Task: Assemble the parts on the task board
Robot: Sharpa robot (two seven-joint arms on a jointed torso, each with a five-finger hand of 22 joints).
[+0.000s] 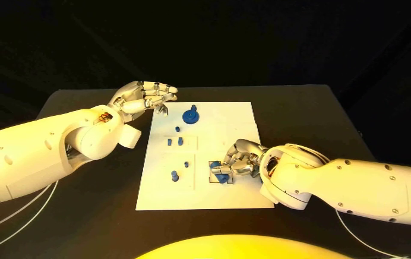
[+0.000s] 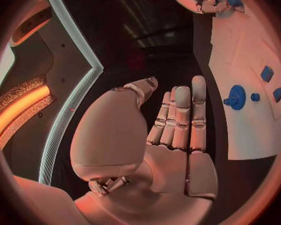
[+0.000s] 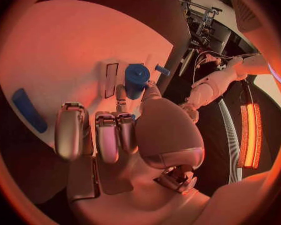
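The black table (image 1: 85, 101) carries the white task board (image 1: 231, 128) at its middle, and everything else is placed from that board.

The left arm (image 1: 51, 146) comes in beside the board's left edge. The right arm (image 1: 342, 185) lies across the table at the board's near right corner.

The left hand (image 1: 145, 97) hangs just off the board's far left corner, holding nothing. In the left wrist view its fingers (image 2: 181, 117) lie straight and close side by side, the thumb standing a little apart from them.

The right hand (image 1: 238, 159) sits over the board's near right part, fingers bent down toward the surface. In the right wrist view the fingertips (image 3: 118, 97) reach to a blue cylinder part (image 3: 136, 80) and grip it.

Among the blue parts, the largest is a gear-shaped wheel (image 1: 191, 115) near the board's far edge. Two small pegs (image 1: 176, 142) stand at the board's middle, left of centre. Two more small pieces (image 1: 180, 171) stand nearer the board's near edge, left of the right hand.
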